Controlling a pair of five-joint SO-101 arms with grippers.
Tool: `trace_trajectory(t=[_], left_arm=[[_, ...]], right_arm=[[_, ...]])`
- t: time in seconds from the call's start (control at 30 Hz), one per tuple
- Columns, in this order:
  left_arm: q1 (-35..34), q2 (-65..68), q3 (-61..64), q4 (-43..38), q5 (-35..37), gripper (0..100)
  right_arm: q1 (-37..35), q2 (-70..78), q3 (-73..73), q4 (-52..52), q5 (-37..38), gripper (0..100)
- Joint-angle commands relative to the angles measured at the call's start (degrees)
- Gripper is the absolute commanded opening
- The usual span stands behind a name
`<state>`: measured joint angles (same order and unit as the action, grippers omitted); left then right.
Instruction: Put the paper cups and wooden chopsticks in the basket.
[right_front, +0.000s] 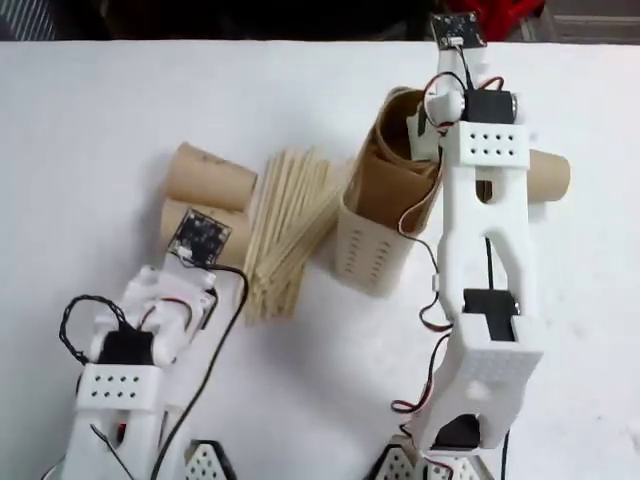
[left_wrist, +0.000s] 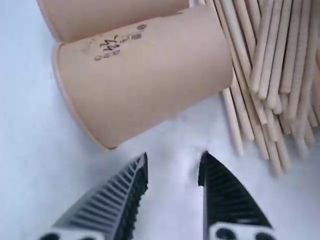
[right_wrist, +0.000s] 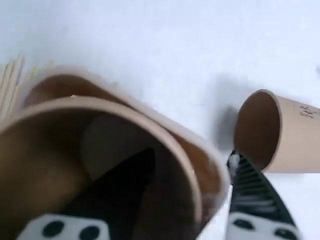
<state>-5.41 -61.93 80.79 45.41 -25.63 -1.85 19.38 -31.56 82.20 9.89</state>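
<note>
Over the basket (right_front: 372, 255), right pincer (right_wrist: 189, 157) gripping a paper cup (right_wrist: 65, 150), left pincer (left_wrist: 172, 165) parted beside lying cup (left_wrist: 145, 75)

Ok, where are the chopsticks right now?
In the high view the wooden chopsticks lie piled on the table, between two tipped paper cups on their left and the basket on their right.
</note>
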Motion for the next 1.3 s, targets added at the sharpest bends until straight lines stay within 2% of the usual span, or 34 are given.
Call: trace_trajectory(t=[0.0,0.2,0.33,0.47,0.57,0.67,0.83,1.07,1.27], left_arm=[[0.92,-1.01,-0.35,-1.14,-0.35,17],[0.92,-1.01,-0.35,-1.14,-0.35,17],[0.92,-1.01,-0.35,-1.05,-0.35,17],[0.92,-1.01,-0.35,-1.14,-0.35,17],[0.92,-1.01,-0.35,-1.14,-0.44,17],[0.92,-1.01,-0.35,-1.14,-0.44,17],[0.92,-1.01,-0.35,-1.14,-0.44,17],[0.92,-1.01,-0.35,-1.14,-0.44,17],[0.92,-1.01,-0.35,-1.14,-0.44,17]], right_arm=[[1.36,-8.22,-4.31,2.24,0.62,23.5],[2.07,-17.36,-5.01,5.14,1.14,23.5],[2.24,-24.31,-5.19,8.13,10.55,23.5],[6.2,-29.93,-4.66,10.33,20.04,23.5],[10.77,-29.41,-4.57,9.89,26.2,23.6],[12.09,-25.54,-2.55,8.66,29.54,23.7],[11.82,-16.66,3.25,0.57,29.01,23.7],[8.22,-5.67,3.87,-7.69,21.19,23.7],[9.89,2.51,3.87,-13.76,21.27,23.7]])
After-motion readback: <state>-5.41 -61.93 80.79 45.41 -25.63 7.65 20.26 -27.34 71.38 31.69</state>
